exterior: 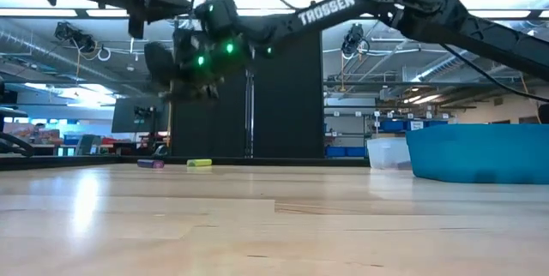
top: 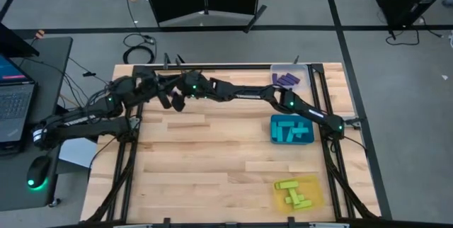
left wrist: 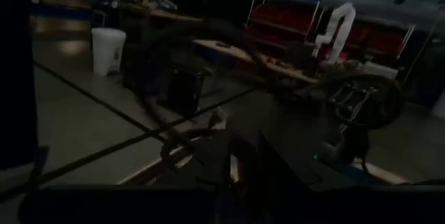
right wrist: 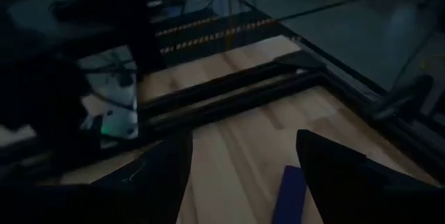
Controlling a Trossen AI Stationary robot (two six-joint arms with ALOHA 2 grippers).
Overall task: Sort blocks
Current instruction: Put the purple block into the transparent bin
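Smooth wooden table (exterior: pixel 257 225); rectangular purple block (right wrist: pixel 290 196) under open right gripper (right wrist: pixel 243 175).

The high view looks straight down on the whole table (top: pixel 212 157), the low view looks level across its top, and both share the teal tray (top: pixel 291 129).

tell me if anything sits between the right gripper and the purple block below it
Nothing visible does. The right gripper hangs open over the purple block, which lies on bare table between its fingers.
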